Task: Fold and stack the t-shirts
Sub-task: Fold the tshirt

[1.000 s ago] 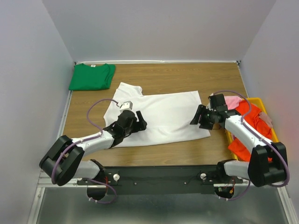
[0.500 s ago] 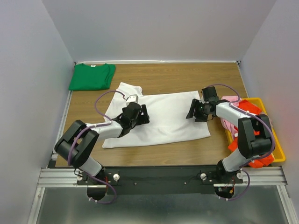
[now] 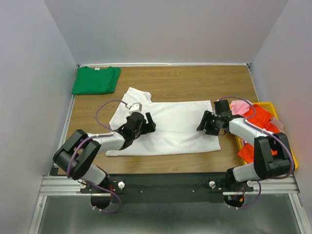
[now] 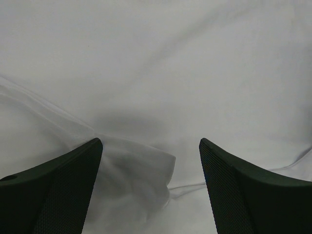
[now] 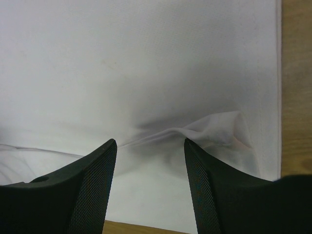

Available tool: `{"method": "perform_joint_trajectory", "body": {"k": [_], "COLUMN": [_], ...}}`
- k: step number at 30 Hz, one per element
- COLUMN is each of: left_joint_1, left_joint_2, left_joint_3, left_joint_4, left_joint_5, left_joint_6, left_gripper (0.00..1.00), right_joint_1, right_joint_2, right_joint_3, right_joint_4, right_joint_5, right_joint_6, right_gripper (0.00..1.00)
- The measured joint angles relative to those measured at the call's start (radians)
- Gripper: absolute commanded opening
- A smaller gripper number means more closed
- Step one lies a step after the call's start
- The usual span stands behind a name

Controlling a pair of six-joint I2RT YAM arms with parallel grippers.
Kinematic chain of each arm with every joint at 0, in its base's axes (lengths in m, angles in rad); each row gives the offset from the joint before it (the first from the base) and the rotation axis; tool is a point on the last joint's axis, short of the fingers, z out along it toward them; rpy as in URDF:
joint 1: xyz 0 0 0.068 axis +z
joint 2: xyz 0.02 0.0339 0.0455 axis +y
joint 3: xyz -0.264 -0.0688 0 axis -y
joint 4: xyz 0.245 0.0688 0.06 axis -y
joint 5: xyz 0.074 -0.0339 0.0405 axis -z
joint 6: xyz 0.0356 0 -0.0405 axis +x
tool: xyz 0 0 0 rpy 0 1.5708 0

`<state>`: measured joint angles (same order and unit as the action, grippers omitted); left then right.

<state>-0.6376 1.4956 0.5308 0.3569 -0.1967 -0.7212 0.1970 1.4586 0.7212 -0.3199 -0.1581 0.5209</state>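
Observation:
A white t-shirt (image 3: 173, 127) lies spread flat in the middle of the table. My left gripper (image 3: 147, 123) is open and low over its left part; in the left wrist view (image 4: 150, 142) a raised fold of white cloth (image 4: 141, 165) lies between the jaws. My right gripper (image 3: 204, 124) is open over the shirt's right part; the right wrist view (image 5: 150, 141) shows a wrinkle (image 5: 214, 127) near the shirt's edge. A folded green t-shirt (image 3: 96, 79) sits at the back left. Orange-red (image 3: 258, 127) and pink (image 3: 240, 107) t-shirts are piled at the right.
A yellow bin (image 3: 287, 146) holds the orange-red and pink shirts at the table's right edge. Grey walls close in the back and both sides. Bare wood (image 5: 296, 87) shows right of the white shirt's hem.
Both grippers moved away across the white shirt and then back toward the near edge. The shirt now lies squarer and flatter, its front edge nearer the table's near side.

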Motion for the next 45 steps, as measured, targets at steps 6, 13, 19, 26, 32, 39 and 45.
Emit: {"method": "perform_joint_trajectory", "body": {"k": [6,13,19,26,32,39,45], "left_joint_1": [-0.041,-0.072,-0.071,0.065,0.233,0.310,0.343], "left_joint_2": [-0.074,-0.220,-0.345,-0.288,-0.104,0.064,0.178], "left_joint_3": [-0.066,-0.101,0.024,0.238,0.362,0.483,0.587], "left_joint_4": [0.000,-0.108,-0.210,-0.224,-0.227,-0.238,-0.252], "left_joint_5": [0.013,0.031,0.011,0.005,0.038,0.055,0.057], "left_joint_6": [-0.045,-0.073,-0.012,0.133,0.249,0.333,0.369], "left_gripper": [0.89,0.95,0.98,0.97,0.97,0.96,0.95], "right_joint_1": [0.000,0.000,0.001,-0.003,-0.045,-0.115,-0.132], "right_joint_2": [-0.125,-0.219,-0.225,0.027,0.264,0.404,0.438], "right_joint_3": [-0.094,-0.099,0.060,0.314,0.438,0.528,0.548], "right_joint_4": [-0.054,-0.157,-0.190,-0.164,-0.131,-0.092,-0.068], "right_joint_5": [0.006,0.009,0.078,0.224,0.249,0.248,0.247], "right_joint_6": [0.037,0.046,0.029,-0.050,-0.090,-0.128,-0.141], "right_gripper": [0.65,0.67,0.72,0.71,0.65,0.51,0.45]}}
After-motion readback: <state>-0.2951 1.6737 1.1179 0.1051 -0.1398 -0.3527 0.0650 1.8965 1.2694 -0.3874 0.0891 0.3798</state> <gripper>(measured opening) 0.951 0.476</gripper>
